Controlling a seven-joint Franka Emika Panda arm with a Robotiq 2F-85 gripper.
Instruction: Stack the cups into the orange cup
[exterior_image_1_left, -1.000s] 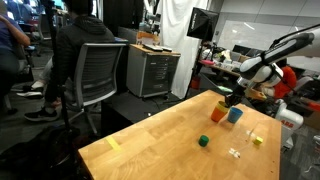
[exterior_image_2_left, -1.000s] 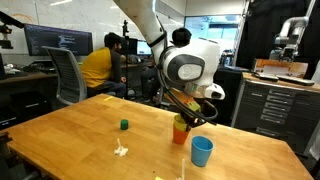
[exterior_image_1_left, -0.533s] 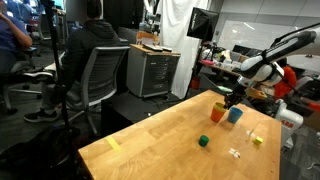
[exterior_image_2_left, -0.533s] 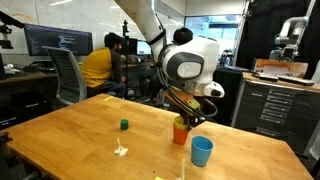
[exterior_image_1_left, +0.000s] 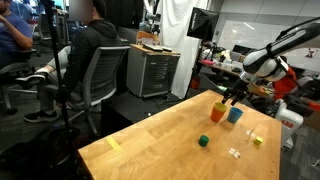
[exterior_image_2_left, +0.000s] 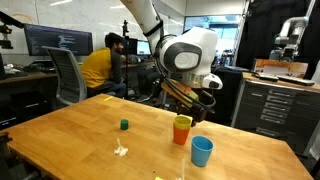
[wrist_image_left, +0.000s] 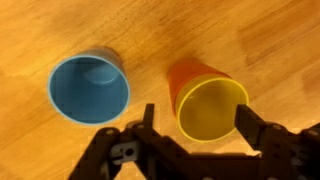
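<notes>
- Wrist view first: looking down onto yellow cup (wrist_image_left: 210, 110) seated inside orange cup (wrist_image_left: 186, 73), on the counter (wrist_image_left: 40, 30).
- Spotting blue cup (wrist_image_left: 90, 95) at nine o'clock of that pair, upright, just beside, not touching.
- Reading jaws as released, spread wide above the yellow rim, gripping nothing.
- Judging blue cup light, stiff, slick plastic, likely to tip; best pinched across one rim wall, one jaw inside, gently.
</notes>
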